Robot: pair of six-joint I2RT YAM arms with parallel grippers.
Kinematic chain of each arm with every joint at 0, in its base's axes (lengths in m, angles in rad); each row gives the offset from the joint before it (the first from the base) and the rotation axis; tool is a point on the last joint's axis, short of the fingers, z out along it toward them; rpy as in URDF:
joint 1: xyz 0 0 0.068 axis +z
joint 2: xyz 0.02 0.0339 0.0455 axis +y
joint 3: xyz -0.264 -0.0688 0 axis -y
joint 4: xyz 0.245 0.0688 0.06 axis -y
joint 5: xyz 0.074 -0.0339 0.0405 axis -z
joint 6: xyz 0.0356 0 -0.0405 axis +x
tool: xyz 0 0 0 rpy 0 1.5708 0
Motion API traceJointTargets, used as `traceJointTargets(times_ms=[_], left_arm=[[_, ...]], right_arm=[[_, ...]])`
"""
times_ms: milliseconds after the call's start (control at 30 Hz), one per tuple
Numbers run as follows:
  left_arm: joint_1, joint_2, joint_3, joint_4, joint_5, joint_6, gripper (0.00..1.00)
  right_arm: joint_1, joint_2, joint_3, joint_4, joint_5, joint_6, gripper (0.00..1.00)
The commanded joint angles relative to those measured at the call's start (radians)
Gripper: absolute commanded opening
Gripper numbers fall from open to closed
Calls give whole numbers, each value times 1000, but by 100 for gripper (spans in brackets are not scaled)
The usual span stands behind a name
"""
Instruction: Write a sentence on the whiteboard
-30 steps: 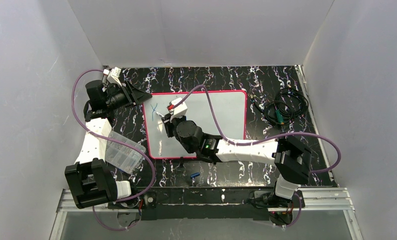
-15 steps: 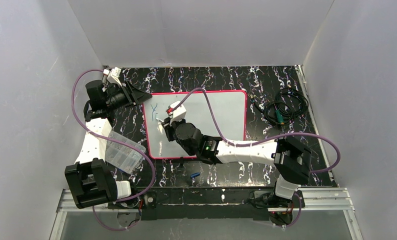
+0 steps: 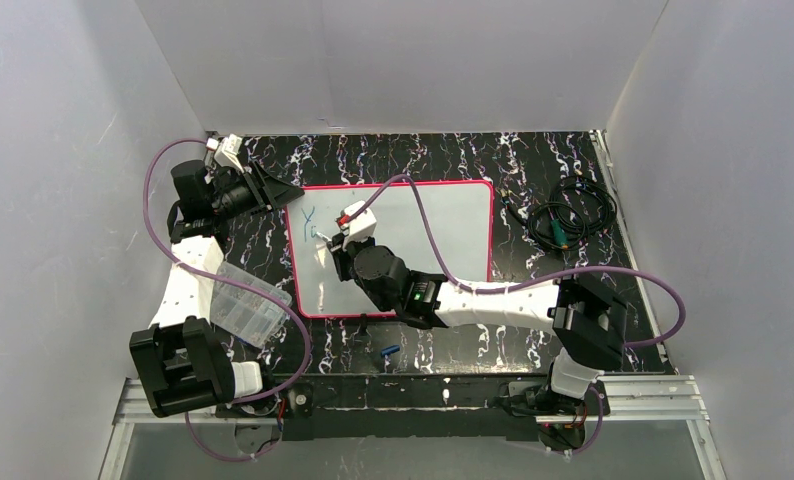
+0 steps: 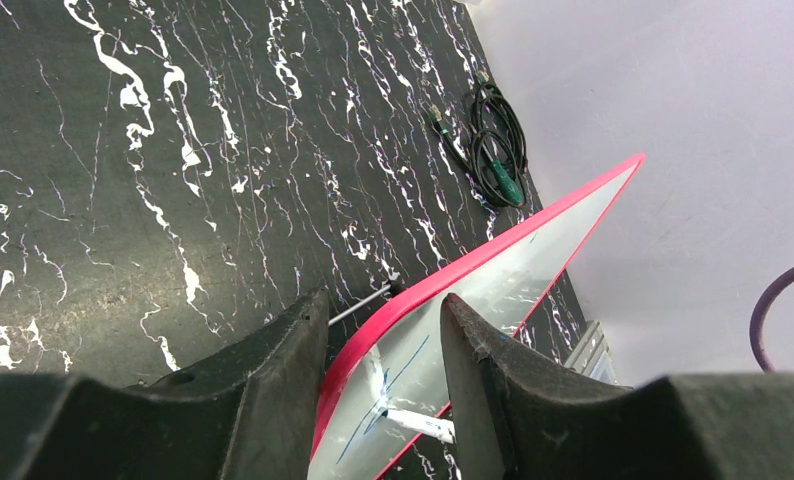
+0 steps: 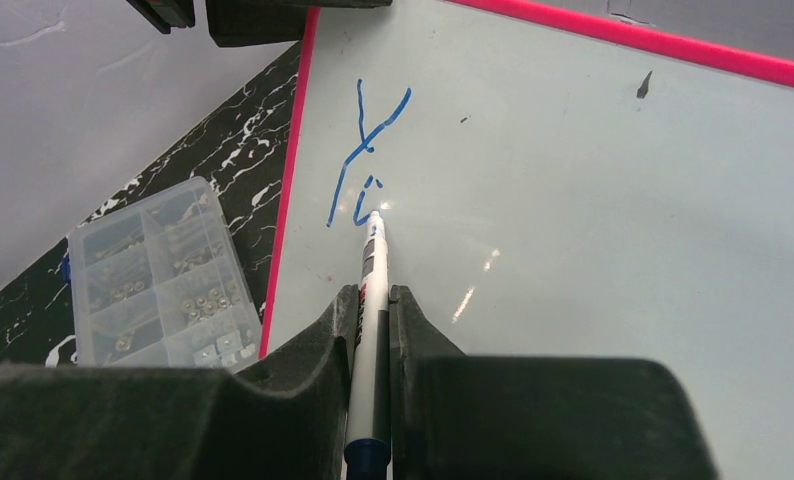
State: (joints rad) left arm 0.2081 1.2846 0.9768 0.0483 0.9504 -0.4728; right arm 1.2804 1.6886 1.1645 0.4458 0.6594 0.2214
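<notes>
Black marbled table (image 3: pixel 423 160), whiteboard (image 3: pixel 453 230): marker (image 5: pixel 373 270) now nearer sentence (image 5: pixel 368 150).

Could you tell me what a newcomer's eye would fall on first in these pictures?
The pink-framed whiteboard lies in the middle of the dark marbled table, with a few blue strokes near its far left corner. The right gripper holds a marker, tip on the board beside those strokes, while the left gripper grips that corner.

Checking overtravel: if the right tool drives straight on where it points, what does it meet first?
The whiteboard. The marker shut in the right tool has its tip at the board by the blue strokes; contact depth unclear.
</notes>
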Motion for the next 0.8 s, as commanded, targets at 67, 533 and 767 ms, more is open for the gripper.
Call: traceJointTargets(times_ms=[67, 533, 767], left_arm=[[-5, -37, -1, -5, 39, 2, 43], [-5, -36, -3, -5, 39, 1, 43], [-4, -39, -2, -5, 39, 2, 43]], right_arm=[[-7, -15, 33, 46, 57, -42, 1], [-7, 28, 82, 65, 30, -64, 1], [-7, -32, 34, 106, -38, -68, 1]])
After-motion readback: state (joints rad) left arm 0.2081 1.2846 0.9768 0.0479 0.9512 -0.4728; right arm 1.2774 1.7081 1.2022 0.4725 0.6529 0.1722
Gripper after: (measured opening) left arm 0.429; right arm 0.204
